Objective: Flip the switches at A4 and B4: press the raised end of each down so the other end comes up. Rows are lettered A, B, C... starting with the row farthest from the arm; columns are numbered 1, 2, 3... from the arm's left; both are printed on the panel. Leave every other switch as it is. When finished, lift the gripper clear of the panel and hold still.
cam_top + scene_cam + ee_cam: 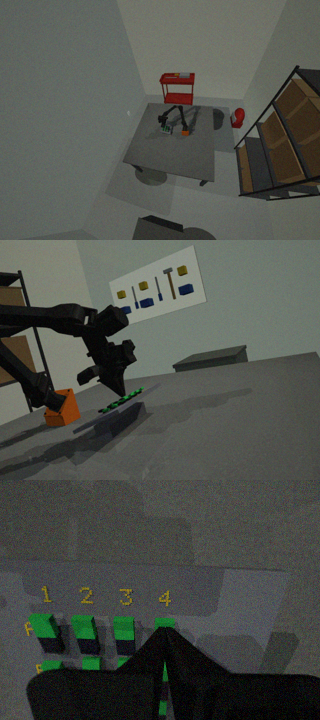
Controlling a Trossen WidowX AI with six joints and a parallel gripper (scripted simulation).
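The black arm [46, 317] slopes up from its orange base [67, 409] to an elbow, reaches out level, then bends sharply down at the wrist [111, 320]. The gripper [121, 392] points downward, its fingers pressed together into one narrow tip with nothing between them.
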